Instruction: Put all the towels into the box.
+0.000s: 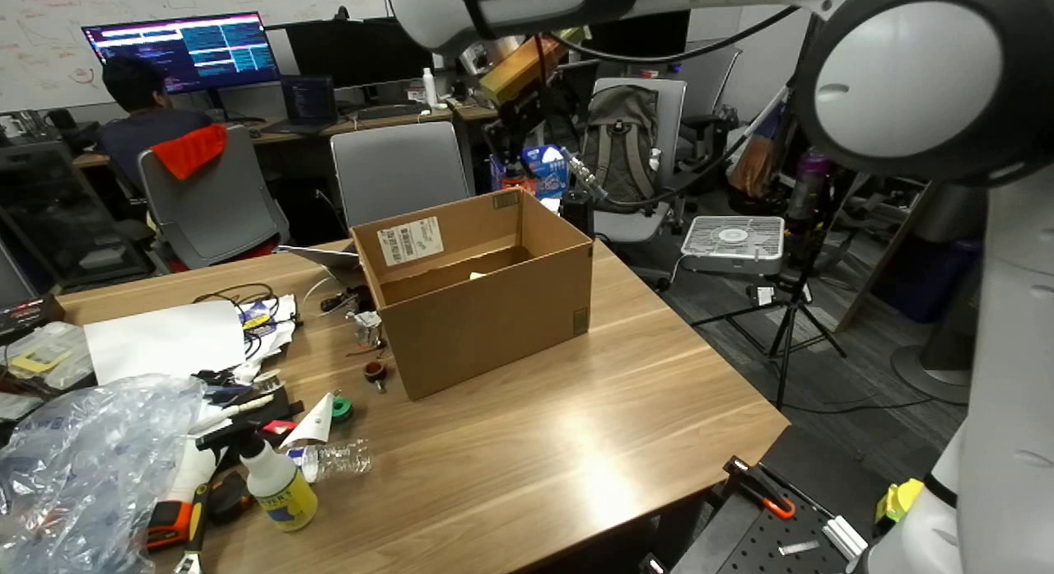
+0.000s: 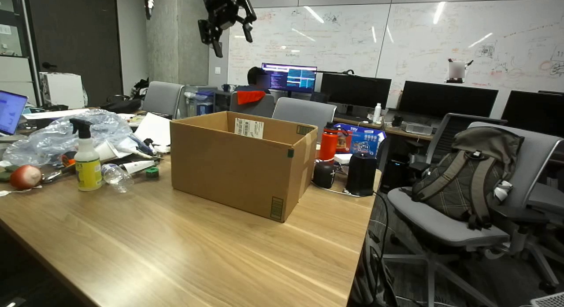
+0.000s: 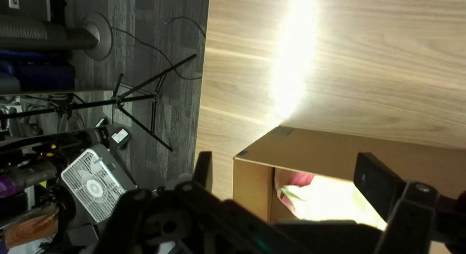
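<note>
Gripper (image 2: 233, 43) hangs well above the rim of the box (image 2: 229, 166); jaws wide, nothing btwn. Towels (image 3: 322, 201) lie in the box (wrist view); glare washes out most, so qty cannot be confirmed. CAUTION: a low pass w/ jaws spread could catch a box wall; box end is near the edge of the table (image 2: 220, 245), so a hard shove may push it off. Closing on cloth in error could drag a towel back out. Any towel hidden behind the box would leave the job incompl. Surface: wood-grain, glossy in front of the box; spray bottle (image 2: 88, 168) & clear plastic bag (image 2: 57, 142) to one side. Room: whiteboard (image 2: 343, 47), dark monitors (image 2: 356, 94), seated person (image 1: 136, 133), backpack (image 2: 471, 179) on gray chair (image 2: 423, 219).
</note>
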Tool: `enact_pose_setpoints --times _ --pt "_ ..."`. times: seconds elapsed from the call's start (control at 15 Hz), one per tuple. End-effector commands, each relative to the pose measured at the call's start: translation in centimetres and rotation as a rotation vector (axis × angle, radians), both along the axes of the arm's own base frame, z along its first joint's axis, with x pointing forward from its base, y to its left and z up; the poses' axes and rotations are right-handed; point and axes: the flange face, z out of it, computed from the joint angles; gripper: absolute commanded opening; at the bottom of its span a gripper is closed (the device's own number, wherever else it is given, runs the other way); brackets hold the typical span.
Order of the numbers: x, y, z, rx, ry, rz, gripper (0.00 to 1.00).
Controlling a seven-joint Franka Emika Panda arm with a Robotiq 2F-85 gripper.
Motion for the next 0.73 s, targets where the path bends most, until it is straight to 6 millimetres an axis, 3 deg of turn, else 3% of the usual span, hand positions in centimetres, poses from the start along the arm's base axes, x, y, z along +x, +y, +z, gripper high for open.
enact_pose_setpoints --times 0.0,0.33,0.67 --pt "-6.4 -0.1 2.8 0.076 0.046 -0.023 1.00" --pt "-14.5 0.6 4.3 0.182 0.062 -0.041 1.00" --pt "-20.9 1.7 2.8 0.280 0.032 -0.069 1.00"
